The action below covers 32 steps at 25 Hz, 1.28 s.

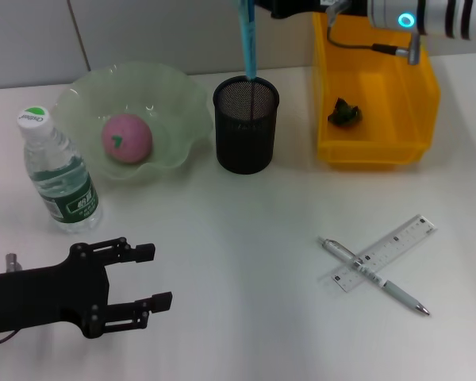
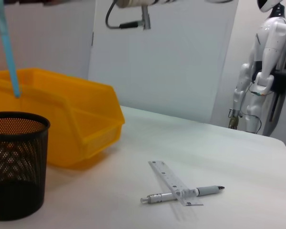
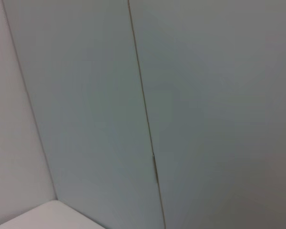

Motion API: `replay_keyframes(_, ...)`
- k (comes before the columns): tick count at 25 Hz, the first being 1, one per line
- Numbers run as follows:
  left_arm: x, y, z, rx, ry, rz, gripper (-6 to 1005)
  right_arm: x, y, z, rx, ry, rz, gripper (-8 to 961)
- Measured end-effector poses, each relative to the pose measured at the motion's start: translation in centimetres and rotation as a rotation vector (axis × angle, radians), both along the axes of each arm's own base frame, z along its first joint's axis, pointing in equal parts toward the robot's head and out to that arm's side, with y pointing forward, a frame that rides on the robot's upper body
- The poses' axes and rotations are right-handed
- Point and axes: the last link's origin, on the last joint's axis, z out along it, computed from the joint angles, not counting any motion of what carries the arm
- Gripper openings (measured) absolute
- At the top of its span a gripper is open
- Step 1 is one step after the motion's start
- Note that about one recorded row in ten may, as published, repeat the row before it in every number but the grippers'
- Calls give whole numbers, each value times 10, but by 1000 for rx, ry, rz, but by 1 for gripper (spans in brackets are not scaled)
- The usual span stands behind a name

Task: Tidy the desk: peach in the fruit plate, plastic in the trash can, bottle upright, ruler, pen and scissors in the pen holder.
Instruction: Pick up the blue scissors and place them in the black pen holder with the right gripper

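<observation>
Scissors [image 1: 247, 40]: blue, hanging upright, tip at the rim of the black mesh pen holder [image 1: 246, 125], evidently held vertical to drop straight in. Right gripper: at the top edge of the head view, closed on the scissors. Pen [image 1: 373, 275] and ruler [image 1: 385, 252]: crossed, touching, on the desk [image 1: 246, 262], unobstructed. Peach [image 1: 127, 137] in fruit plate [image 1: 182, 103]; bottle [image 1: 59, 171] upright; plastic [image 1: 345, 112] in trash can [image 1: 377, 155]. Left gripper [image 1: 143, 276]: low over the desk's near side, fingers spread, empty.

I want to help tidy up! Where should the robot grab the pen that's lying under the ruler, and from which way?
Probably from above, at the pen's pale barrel on the near-right side, beyond the ruler. The ruler lies across the pen's middle, so that stretch is covered, and the pen lies flat on the desk, leaving only its top and sides reachable. Fingers closing across the thin barrel should lift it without dragging the ruler.
</observation>
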Motion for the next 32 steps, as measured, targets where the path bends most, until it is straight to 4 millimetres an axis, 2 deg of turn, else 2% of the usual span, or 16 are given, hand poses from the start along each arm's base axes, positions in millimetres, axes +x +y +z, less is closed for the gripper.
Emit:
replay_keyframes(13,0,-1,0,4,-3,-8,753,8,1,-25,0,-33,39,127)
replay_keyframes(32,1,1,-3,26,11,-30,753,32,-3,-43,67,-56,71,131)
